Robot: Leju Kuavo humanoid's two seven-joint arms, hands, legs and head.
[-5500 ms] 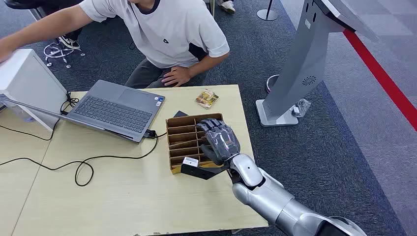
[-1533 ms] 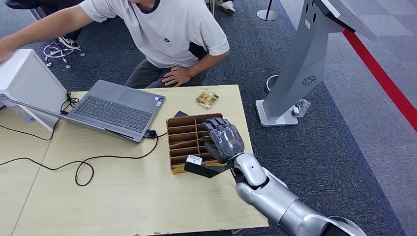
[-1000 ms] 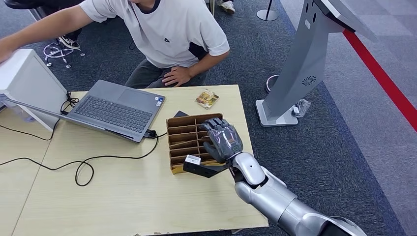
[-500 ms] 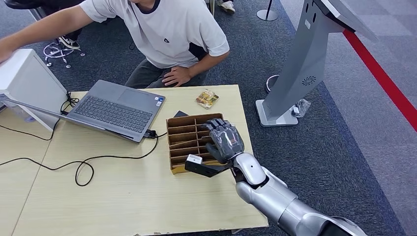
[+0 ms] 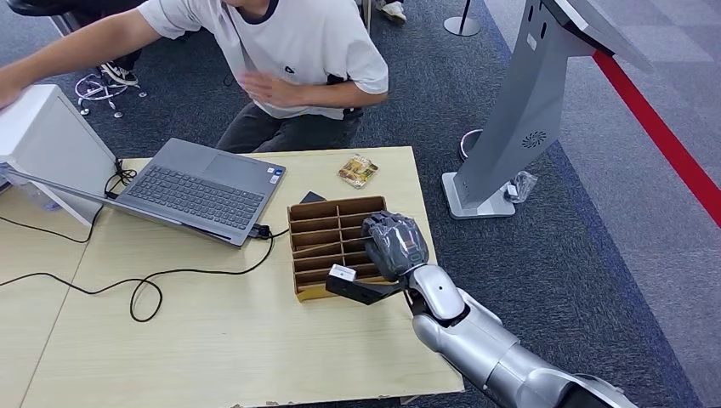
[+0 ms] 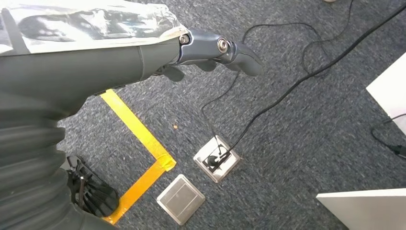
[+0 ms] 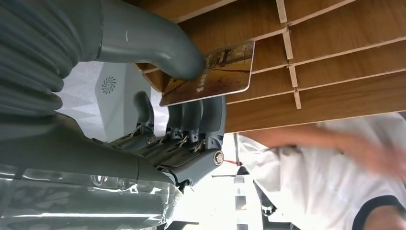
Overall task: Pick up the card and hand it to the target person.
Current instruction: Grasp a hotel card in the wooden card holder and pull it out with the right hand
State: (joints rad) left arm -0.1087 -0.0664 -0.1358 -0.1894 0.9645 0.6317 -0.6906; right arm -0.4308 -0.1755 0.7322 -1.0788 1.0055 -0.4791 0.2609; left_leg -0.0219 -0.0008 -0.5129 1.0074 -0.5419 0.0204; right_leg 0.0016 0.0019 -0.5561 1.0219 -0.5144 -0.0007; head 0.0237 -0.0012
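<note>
Card [image 7: 210,74]: pinched between the right hand's thumb and its darker fingers, just clear of the slots of the cardboard organizer; its printed face shows a brownish picture.
Right hand [image 5: 393,246]: fingers curled in over the right side of the organizer, thumb [image 7: 158,45] pressed on the near side of the card, the other fingers [image 7: 196,117] on its far side.
Left hand [image 6: 210,52]: hanging over grey carpet, fingers loosely bent, nothing in it.
Cardboard organizer [image 5: 319,242]: brown, divided into narrow slots, sitting on the wooden table [image 5: 212,340] near its right edge.
Person [image 5: 289,51]: white T-shirt, at the far side of the table, one hand [image 5: 268,87] raised in front of the chest and blurred.
Laptop [image 5: 200,187]: open, left of the organizer.
Snack packet [image 5: 358,170]: beyond the organizer, near the table's far edge.
</note>
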